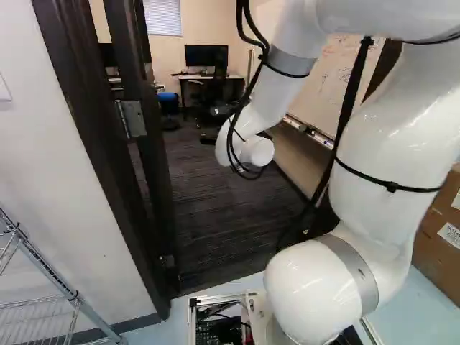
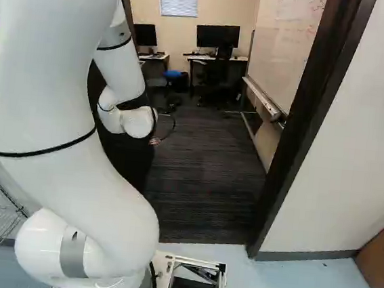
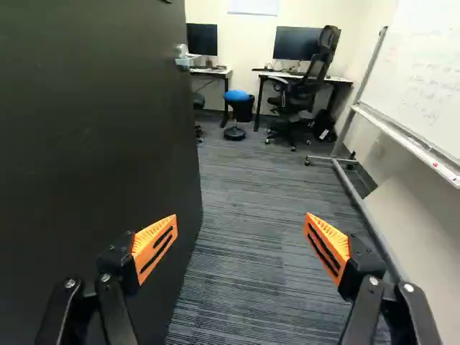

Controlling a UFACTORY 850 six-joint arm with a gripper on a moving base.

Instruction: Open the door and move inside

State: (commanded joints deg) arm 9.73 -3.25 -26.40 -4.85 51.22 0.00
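door open — claw beside it; spread

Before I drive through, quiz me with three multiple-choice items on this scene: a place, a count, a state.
1. Where is the blue seat?
A: On the wire rack
B: In the doorway
C: By the far desks

2. How many monitors show in the wrist view?
A: Two
B: Three
C: Four

3. The gripper is:
A: Shut on the door
B: Open
C: Shut on a cable

Key:
1 C, the wrist view shows it beside them.
2 A, each desk bears one.
3 B, its fingers stand wide apart, gripping nothing.
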